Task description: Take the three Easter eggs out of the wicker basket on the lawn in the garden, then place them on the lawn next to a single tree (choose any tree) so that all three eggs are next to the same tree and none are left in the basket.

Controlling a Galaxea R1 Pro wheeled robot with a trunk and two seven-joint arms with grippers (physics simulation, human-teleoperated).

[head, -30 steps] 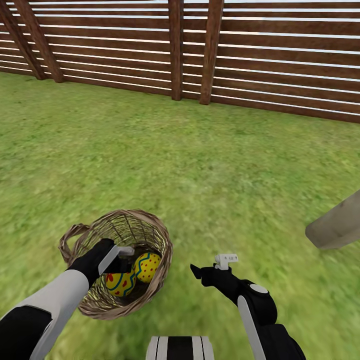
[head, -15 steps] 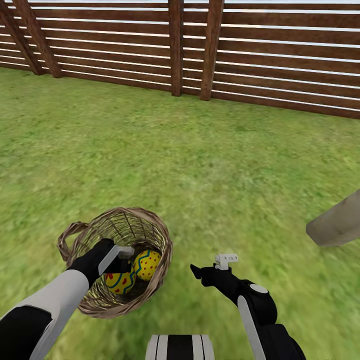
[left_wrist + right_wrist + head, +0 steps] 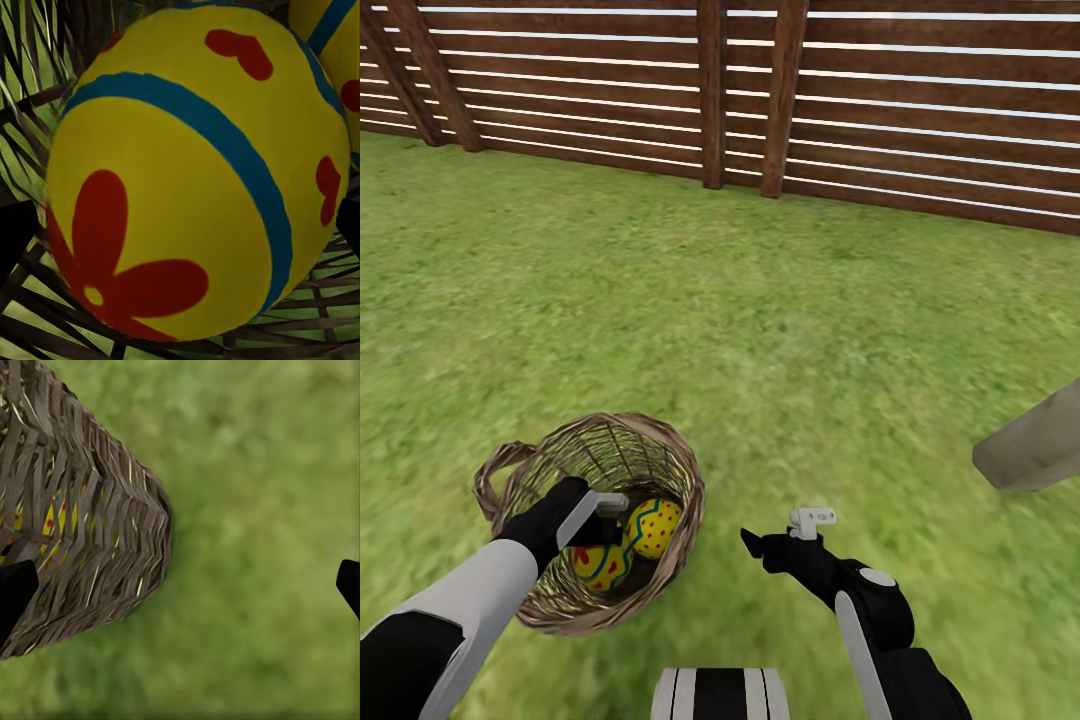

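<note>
Left pincer (image 3: 603,517) inside wicker basket (image 3: 678,478), open round flower egg (image 3: 195,180) — not gripped yet; next: close, lift. Right pincer (image 3: 785,535) open, empty.

The wicker basket (image 3: 680,500) is open-woven brown twig, rough and matt, with pale straw-coloured strands showing through the weave in the right wrist view (image 3: 90,532). The flower egg (image 3: 195,172) is smooth, painted yellow with red and blue marks and only a soft sheen; the dotted egg (image 3: 653,528) beside it looks glossier. The lawn (image 3: 760,330) is mottled, matt green grass. The fence (image 3: 920,110) is dark brown wooden slats, and the tree trunk (image 3: 1035,450) is pale, dull grey-brown wood.
</note>
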